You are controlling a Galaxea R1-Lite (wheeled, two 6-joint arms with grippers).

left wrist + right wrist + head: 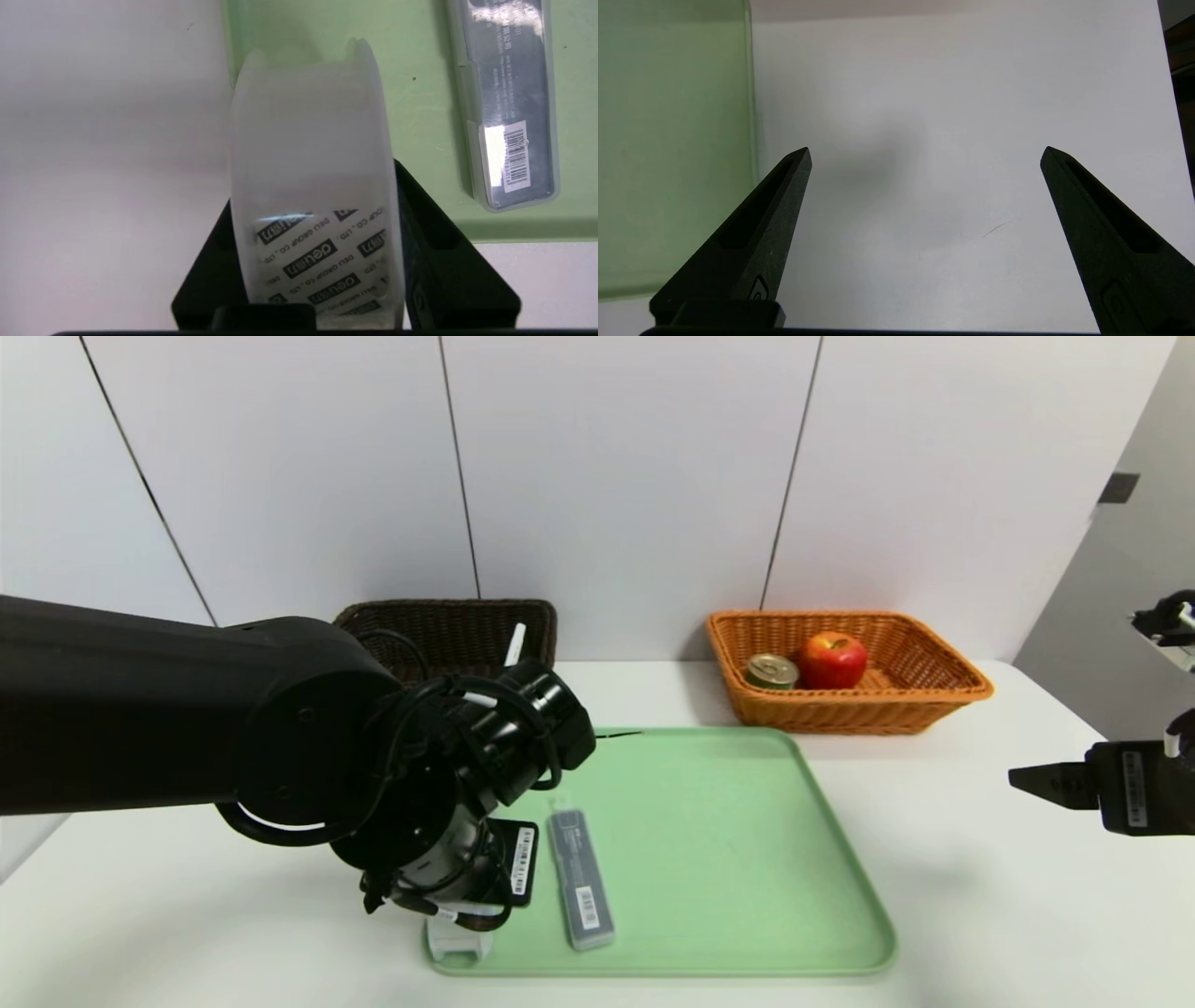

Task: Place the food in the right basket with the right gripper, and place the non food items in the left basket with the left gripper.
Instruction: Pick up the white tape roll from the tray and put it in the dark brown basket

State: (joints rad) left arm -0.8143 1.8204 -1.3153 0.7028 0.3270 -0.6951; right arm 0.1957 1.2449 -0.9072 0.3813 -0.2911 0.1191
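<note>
The white tape roll [458, 943] [310, 177] stands on edge at the front left corner of the green tray [728, 840]. My left gripper [457, 933] [313, 186] reaches down onto it, one black finger pressed against each flat side. The grey case [581, 879] [507, 102] lies flat on the tray just to the right of the roll. A white pen [514, 644] leans inside the dark left basket [448, 621]. The red apple [831, 660] and the tin [771, 670] sit in the orange right basket [934, 700]. My right gripper [1027, 777] [924, 156] hovers open over bare table at the far right.
Both baskets stand against the white back wall, the dark one partly hidden behind my left arm. The tray [668, 154] lies to the left of my right gripper. White table [980, 896] surrounds the tray.
</note>
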